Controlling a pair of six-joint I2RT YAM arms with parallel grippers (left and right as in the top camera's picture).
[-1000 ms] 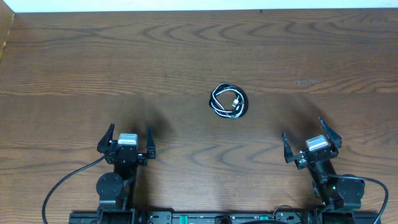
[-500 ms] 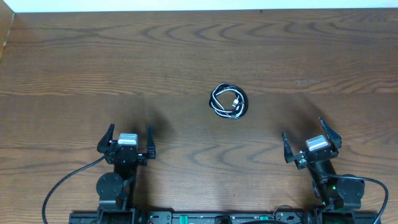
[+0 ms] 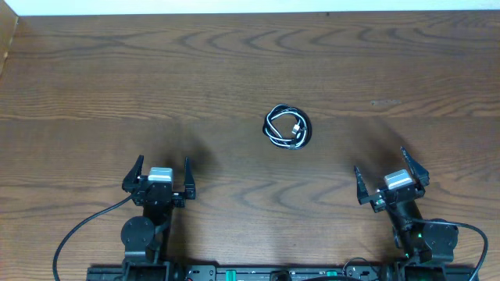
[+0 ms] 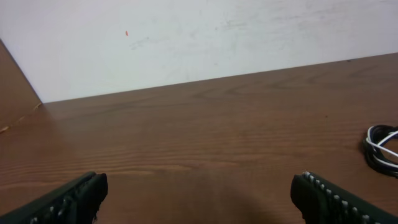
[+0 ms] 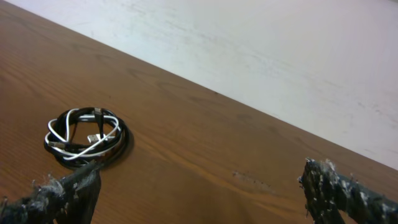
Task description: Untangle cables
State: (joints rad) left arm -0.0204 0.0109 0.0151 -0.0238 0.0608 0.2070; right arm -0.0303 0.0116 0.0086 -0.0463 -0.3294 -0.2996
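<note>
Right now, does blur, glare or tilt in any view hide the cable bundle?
Overhead: sharp, evenly lit, cable bundle clear, soft shadows on the table. Left wrist: slightly soft, cable bundle cropped at the right edge. Right wrist: tilted horizon, cable bundle sharp, close fingers fuzzy.

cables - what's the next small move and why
Probably reach the right gripper forward and to its left, toward the cables. They lie in one tight coil, untouched. Both grippers are open and well short of it, and the right one looks nearer than the left gripper.
</note>
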